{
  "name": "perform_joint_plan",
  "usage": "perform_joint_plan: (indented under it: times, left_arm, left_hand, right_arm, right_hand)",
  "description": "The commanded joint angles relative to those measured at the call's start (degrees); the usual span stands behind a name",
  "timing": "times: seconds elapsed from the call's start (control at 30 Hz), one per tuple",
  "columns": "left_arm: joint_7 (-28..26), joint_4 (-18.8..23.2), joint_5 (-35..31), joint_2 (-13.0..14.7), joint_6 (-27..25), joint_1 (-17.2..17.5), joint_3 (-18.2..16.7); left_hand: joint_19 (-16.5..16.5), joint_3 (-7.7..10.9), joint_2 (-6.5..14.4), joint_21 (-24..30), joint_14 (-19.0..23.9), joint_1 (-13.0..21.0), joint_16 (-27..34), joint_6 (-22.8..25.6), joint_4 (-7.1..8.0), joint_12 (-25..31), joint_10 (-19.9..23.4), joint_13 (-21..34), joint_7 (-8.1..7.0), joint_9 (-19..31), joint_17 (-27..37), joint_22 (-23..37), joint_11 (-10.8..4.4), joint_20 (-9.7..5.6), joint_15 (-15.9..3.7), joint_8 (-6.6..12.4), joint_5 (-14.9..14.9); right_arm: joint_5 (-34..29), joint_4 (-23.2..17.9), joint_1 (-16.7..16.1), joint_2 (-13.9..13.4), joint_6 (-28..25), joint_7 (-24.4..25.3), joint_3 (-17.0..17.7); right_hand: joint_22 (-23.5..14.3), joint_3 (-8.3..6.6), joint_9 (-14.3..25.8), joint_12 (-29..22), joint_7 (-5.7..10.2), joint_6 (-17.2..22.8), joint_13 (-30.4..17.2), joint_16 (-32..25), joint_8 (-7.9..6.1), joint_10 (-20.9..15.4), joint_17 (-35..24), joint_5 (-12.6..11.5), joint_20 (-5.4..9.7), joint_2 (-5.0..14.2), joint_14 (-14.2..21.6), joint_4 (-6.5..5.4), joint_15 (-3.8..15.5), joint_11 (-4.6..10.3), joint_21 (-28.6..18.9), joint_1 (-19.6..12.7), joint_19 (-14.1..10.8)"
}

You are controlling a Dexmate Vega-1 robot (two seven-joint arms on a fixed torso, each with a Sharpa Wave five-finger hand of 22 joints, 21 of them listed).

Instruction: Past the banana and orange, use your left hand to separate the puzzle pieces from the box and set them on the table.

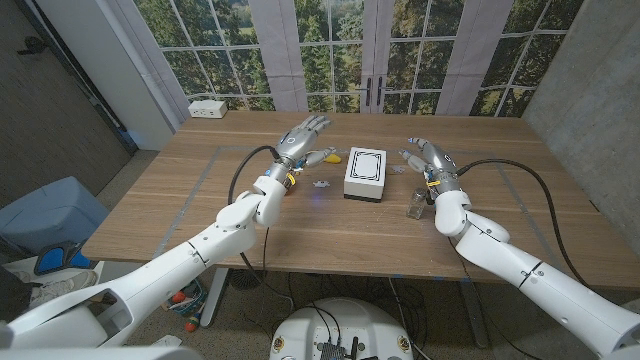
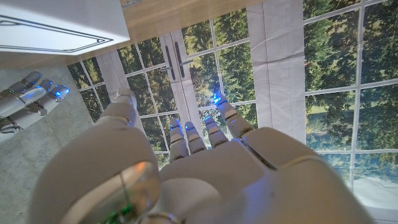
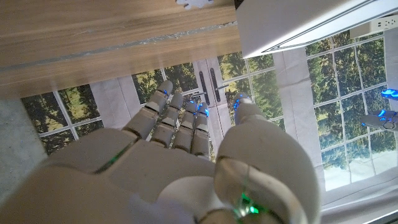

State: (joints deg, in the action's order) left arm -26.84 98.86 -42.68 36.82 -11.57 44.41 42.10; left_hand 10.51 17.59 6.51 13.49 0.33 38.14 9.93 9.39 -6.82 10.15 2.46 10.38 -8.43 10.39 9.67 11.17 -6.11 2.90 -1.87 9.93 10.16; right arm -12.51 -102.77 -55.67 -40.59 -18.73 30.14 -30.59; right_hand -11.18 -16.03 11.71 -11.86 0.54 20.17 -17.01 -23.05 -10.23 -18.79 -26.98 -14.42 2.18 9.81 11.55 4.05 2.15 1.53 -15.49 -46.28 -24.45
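Near the middle of the head view, slightly above centre, a white box (image 1: pixel 365 173) with a dark line border on its lid sits on the wooden desk (image 1: pixel 300 225). The left hand (image 1: pixel 301 139) hangs just left of it, fingers spread wide and holding nothing. A yellow object (image 1: pixel 326 157) (probably the banana) lies between this hand and the box, and a small pale puzzle piece (image 1: pixel 320 183) lies just below. Right of the box, the right hand (image 1: pixel 428 159) has loosely parted, empty fingers.
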Motion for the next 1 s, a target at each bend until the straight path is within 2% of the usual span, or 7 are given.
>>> perform_joint_plan:
  times: [0.03, 0.13, 0.23, 0.37, 0.57, 0.8, 1.0]
  left_arm:
    - [-3.5, -0.8, 5.6, -0.3, 3.5, 2.0, -2.5]
    - [-5.5, -0.9, 4.7, -1.0, 2.0, 2.5, -2.6]
    - [-5.4, -0.6, 6.6, -1.5, 1.9, 3.0, -3.3]
    - [-7.8, -1.7, 10.0, -2.8, 4.1, 3.8, -4.6]
    - [-6.5, -1.7, 16.3, -3.2, 7.4, 4.8, -6.2]
    - [-2.4, -1.4, 25.5, -2.9, 11.9, 6.1, -8.9]
    - [1.1, -1.5, 32.8, -2.9, 15.2, 7.1, -11.0]
  left_hand:
    - [-1.6, 0.14, 0.0, -0.7, -1.3, -0.8, -0.2, -2.3, -0.89, 0.0, -1.9, 0.0, -0.61, 0.0, 0.1, -0.1, 0.57, 0.77, -1.01, -0.13, 0.2]
    - [-1.7, 0.13, 0.7, -0.8, -3.5, -1.7, -0.4, -5.1, -0.77, 0.0, -3.4, 0.0, -0.53, 0.0, 0.1, -0.1, 0.95, 0.22, -0.73, -0.34, 0.1]
    - [-1.8, -0.30, 1.0, -0.9, -4.7, -3.1, -0.4, -5.9, -0.22, 0.1, -4.0, -0.1, -0.76, 0.0, 0.2, -0.1, 0.78, -0.99, -0.74, -0.14, -0.1]
    - [-3.7, -0.84, 1.5, -1.6, -5.5, -5.4, -0.1, -7.3, 0.82, 0.2, -4.8, -0.1, -0.36, 0.0, 0.3, -0.2, 0.81, -1.85, -0.61, -0.02, 0.0]
    - [-4.9, -1.06, 1.6, -1.9, -5.8, -7.1, 0.0, -9.9, 1.10, 0.1, -5.7, -0.2, 2.28, -0.1, 0.2, -0.2, 1.06, -1.79, -0.63, -0.28, 0.0]
    - [-7.5, -0.68, 3.2, -2.4, -8.3, -10.2, -0.2, -13.1, 2.40, -0.1, -7.7, -0.3, 6.22, -0.3, 0.4, -0.3, 2.03, -2.31, -0.56, -0.16, 0.2]
    - [-10.0, -0.34, 3.7, -2.8, -10.2, -12.3, -0.2, -15.2, 3.49, -0.2, -9.6, -0.4, 6.90, -0.4, 0.5, -0.4, 2.40, -2.61, -0.22, -0.17, 0.3]
  right_arm:
    - [4.5, 2.8, -1.3, 0.2, 12.0, 1.2, 2.8]
    - [4.0, 3.0, -1.8, 0.9, 12.9, 2.9, 3.2]
    - [4.8, 3.2, -2.1, 1.1, 15.0, 2.9, 3.9]
    - [7.2, 4.0, -2.5, 0.7, 18.8, 1.1, 4.9]
    - [12.3, 5.8, -3.3, 1.0, 25.4, -1.8, 7.0]
    - [16.2, 7.9, -4.7, 2.5, 31.6, -2.4, 9.3]
    - [18.4, 9.1, -5.4, 3.7, 35.4, -3.3, 10.5]
  right_hand:
    - [-0.1, 0.25, -0.1, 0.2, 0.24, -2.1, 0.1, 0.5, 0.21, 0.6, 0.0, -0.3, 0.67, -0.07, 0.2, -1.20, 2.38, -0.58, -0.4, 2.2, 0.0]
    - [0.0, 1.06, -0.5, 0.9, 1.51, -6.3, 0.5, 1.4, 0.37, 3.7, 0.2, 0.1, 0.07, -0.42, -0.8, -2.36, 2.36, 0.07, 0.0, 5.3, 1.2]
    - [0.1, 2.22, -0.7, 1.1, 1.42, -7.6, 0.9, 2.3, 0.01, 5.8, 0.5, 1.1, -0.68, -1.33, -1.9, -3.11, 1.78, 0.24, 0.2, 7.9, 1.7]
    - [0.2, 2.96, -0.8, 1.0, 1.24, -7.2, 1.3, 3.0, -0.42, 6.2, 0.8, 1.9, 0.53, -1.60, -2.9, -3.77, 1.89, -0.14, 0.4, 9.7, 1.9]
    - [0.6, 3.24, -0.9, 1.1, 0.57, -6.5, 1.9, 4.6, -0.79, 7.3, 1.6, 2.2, 0.21, -1.78, -4.6, -3.89, 1.32, -0.59, 0.9, 11.2, 2.5]
    - [0.8, 3.36, -1.0, 0.8, -0.46, -6.0, 2.7, 6.0, -0.87, 7.4, 2.3, 2.7, 0.40, -0.14, -6.0, -5.81, 1.14, -0.82, 1.8, 14.5, 3.7]
    - [1.0, 3.96, -1.1, 0.8, -1.54, -6.3, 3.3, 7.0, -0.69, 7.9, 3.0, 3.4, 0.22, -0.18, -6.6, -7.36, 1.00, -1.24, 2.5, 17.5, 4.4]
